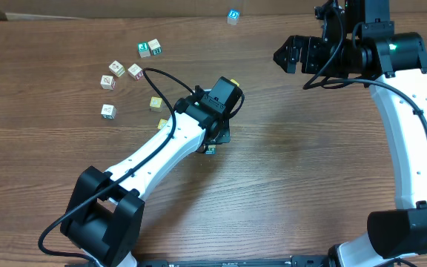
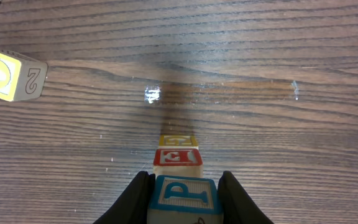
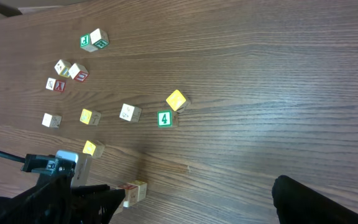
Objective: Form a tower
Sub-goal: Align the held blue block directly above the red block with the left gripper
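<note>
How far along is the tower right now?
Done: a red-lettered cube sits stacked on a yellow cube. In hand: the left gripper is shut on the blue P cube directly above them; whether it is fully seated is unclear. Left: release it, then probably add loose cubes; the right gripper hangs open, empty.

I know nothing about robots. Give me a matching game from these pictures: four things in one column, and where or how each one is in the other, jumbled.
Things:
1. left gripper
2. right gripper
3. green "4" cube
4. blue-and-white cube

States or places:
a. open, holding nothing
b. alone near the far edge of the table
c. shut on the blue P cube
d. lying beside a yellow cube

Pairs: 1-c, 2-a, 3-d, 4-b
</note>
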`<act>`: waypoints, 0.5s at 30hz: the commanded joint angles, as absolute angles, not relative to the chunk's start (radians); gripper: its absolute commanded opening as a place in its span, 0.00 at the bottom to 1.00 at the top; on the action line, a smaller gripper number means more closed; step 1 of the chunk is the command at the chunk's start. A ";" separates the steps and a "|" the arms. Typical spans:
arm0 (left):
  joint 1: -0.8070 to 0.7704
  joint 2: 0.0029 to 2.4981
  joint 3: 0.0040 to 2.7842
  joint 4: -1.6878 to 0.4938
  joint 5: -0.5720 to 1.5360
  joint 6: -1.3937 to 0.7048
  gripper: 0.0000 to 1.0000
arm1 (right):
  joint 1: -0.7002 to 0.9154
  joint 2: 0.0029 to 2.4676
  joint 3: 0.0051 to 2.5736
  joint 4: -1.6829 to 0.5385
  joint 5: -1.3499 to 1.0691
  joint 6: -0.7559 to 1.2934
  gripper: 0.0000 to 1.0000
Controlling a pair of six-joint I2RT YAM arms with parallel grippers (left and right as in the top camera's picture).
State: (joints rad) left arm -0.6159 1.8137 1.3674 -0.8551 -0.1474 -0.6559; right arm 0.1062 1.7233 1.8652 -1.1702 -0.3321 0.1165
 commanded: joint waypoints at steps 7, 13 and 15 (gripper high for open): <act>-0.623 1.811 1.360 -0.852 -0.168 -0.670 0.17 | 0.113 1.713 1.877 -1.168 -0.326 0.116 1.00; -0.624 1.811 1.360 -0.857 -0.168 -0.670 0.17 | 0.113 1.713 1.877 -1.168 -0.326 0.116 1.00; -0.624 1.811 1.360 -0.862 -0.168 -0.670 0.17 | 0.113 1.713 1.877 -1.168 -0.326 0.116 1.00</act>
